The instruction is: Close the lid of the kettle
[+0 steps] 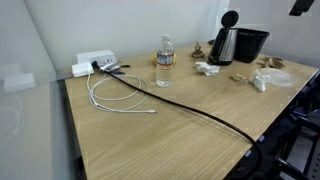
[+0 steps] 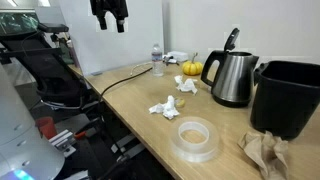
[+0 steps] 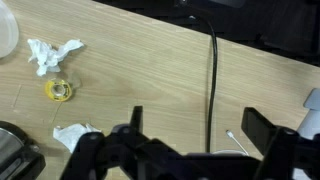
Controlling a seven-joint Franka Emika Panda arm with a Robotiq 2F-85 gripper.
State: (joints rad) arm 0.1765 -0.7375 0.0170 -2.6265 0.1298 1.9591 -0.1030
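Observation:
The silver kettle (image 1: 221, 48) stands at the far end of the table and also shows in the other exterior view (image 2: 231, 82). Its black lid (image 1: 230, 19) stands open, tilted up above the rim (image 2: 232, 39). My gripper (image 2: 109, 14) hangs high above the table, well away from the kettle, and shows only at the top edge in an exterior view (image 1: 300, 6). In the wrist view its fingers (image 3: 200, 125) are open and empty over bare wood and a black cable (image 3: 213, 70). A dark shiny object (image 3: 14, 150) at the bottom left may be the kettle.
A black box (image 2: 290, 95) stands beside the kettle. A water bottle (image 1: 165, 62), a white cable (image 1: 115, 100), a white power strip (image 1: 92, 62), crumpled paper (image 2: 165, 105), a clear tape roll (image 2: 196, 138) and a yellow piece (image 2: 190, 68) lie on the table (image 1: 180, 140).

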